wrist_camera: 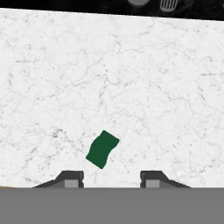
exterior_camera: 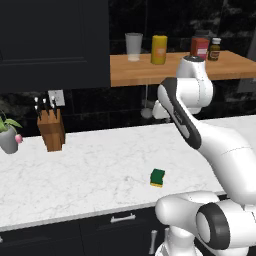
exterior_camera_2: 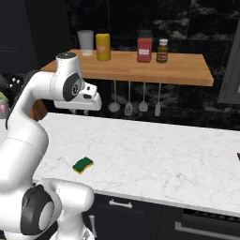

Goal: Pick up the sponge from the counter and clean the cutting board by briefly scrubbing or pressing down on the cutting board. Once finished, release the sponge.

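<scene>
The sponge point(exterior_camera: 157, 177) point(exterior_camera_2: 83, 164), dark green over yellow, lies flat on the white marble counter point(exterior_camera: 75, 170) near its front edge. The hand view looks down on the sponge point(wrist_camera: 102, 149), which sits slightly left of centre just beyond the fingertips. My gripper point(wrist_camera: 111, 179) hangs well above the counter, open, with nothing between its fingers; in the right base view the gripper point(exterior_camera_2: 77, 110) sits up near the shelf. A dark reddish-brown sliver of the cutting board point(exterior_camera_2: 238, 155) shows at the far right edge of the counter.
A knife block point(exterior_camera: 51, 131) and a potted plant point(exterior_camera: 9, 137) stand at the counter's back left. The wooden wall shelf point(exterior_camera_2: 187, 70) carries a cup, a yellow canister and jars. Utensils point(exterior_camera_2: 136, 105) hang below it.
</scene>
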Available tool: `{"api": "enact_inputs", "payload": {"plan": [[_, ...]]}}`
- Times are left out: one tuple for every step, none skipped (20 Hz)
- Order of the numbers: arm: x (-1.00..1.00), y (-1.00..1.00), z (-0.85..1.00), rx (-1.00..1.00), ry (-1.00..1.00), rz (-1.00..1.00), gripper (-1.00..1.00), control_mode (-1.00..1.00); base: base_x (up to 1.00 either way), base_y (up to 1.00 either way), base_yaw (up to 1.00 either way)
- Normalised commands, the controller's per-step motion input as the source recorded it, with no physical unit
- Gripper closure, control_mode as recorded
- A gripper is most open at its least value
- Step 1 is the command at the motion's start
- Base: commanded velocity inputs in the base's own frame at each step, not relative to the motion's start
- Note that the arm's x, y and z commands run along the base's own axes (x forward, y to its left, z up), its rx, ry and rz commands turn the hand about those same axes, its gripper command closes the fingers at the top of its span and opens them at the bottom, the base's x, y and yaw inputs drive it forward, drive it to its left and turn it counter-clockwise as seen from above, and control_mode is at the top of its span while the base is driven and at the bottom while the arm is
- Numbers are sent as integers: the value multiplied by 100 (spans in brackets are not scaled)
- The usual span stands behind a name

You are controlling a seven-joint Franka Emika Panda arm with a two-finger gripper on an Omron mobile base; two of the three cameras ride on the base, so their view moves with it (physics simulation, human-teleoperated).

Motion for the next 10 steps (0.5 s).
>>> {"api": "enact_inputs", "payload": {"plan": [[0, 0, -5, 0, 0, 0, -100, -100, 0, 0, 0], [0, 0, -18, 0, 0, 0, -100, -100, 0, 0, 0], [0, 0, -34, 0, 0, -2, -100, -100, 0, 0, 0], [0, 0, -46, 0, 0, -3, -100, -100, 0, 0, 0], [0, 0, -66, 0, 0, -3, -100, -100, 0, 0, 0], [0, 0, -71, 0, 0, -2, -100, -100, 0, 0, 0], [0, 0, -81, 0, 0, -2, -100, -100, 0, 0, 0], [0, 1, -93, 0, 0, -1, -100, -100, 0, 0, 0], [0, 0, -88, 0, 0, -1, -100, -100, 0, 0, 0], [0, 0, -78, 0, 0, -2, -100, -100, 0, 0, 0]]}}
